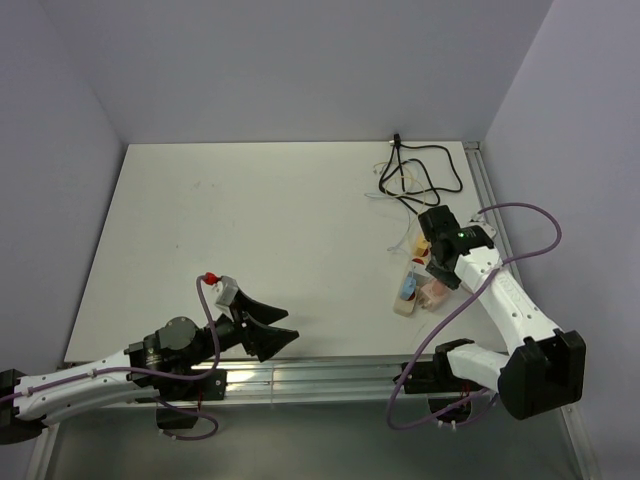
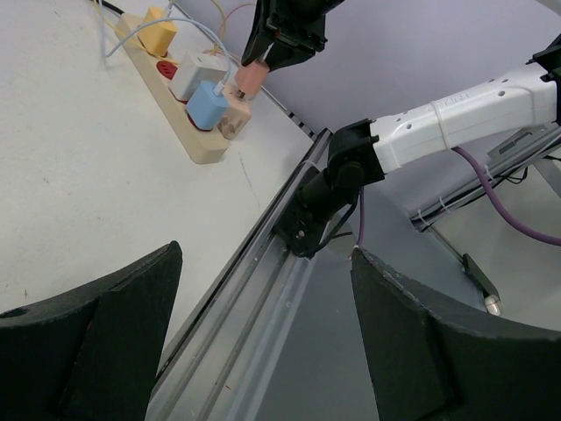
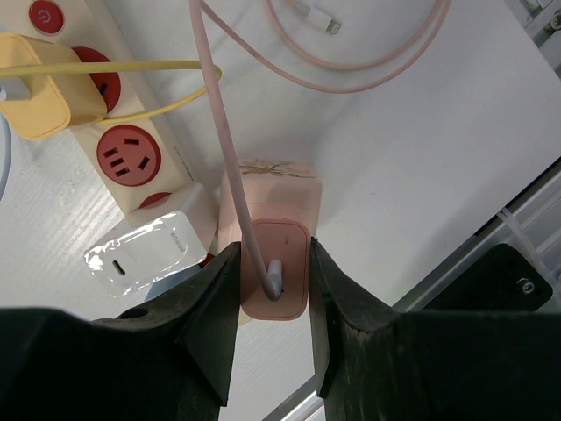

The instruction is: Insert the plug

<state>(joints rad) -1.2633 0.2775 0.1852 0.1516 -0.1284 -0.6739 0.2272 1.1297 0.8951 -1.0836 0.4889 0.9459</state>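
Left hand (image 1: pixel 285 328) sits at the near left edge of the bench (image 1: pixel 250 220), fingers apart, holding nothing - well apart from the work.

Right hand (image 3: pixel 273 248) is clamped on the pink plug (image 3: pixel 291 285), one finger on each side face. The pink cable (image 3: pixel 215 132) leaves the plug's back and runs far.

The plug is at the near end of the power strip (image 2: pixel 180 132), on the right of the bench, and the strip's long axis runs near to far.

Directly under the plug is a pink block (image 3: pixel 267 197) - in line with it, touching or just short. Can't tell if it's seated.

My read: this is the right arm's job. Press straight down along the plug's own axis, no sideways shift.
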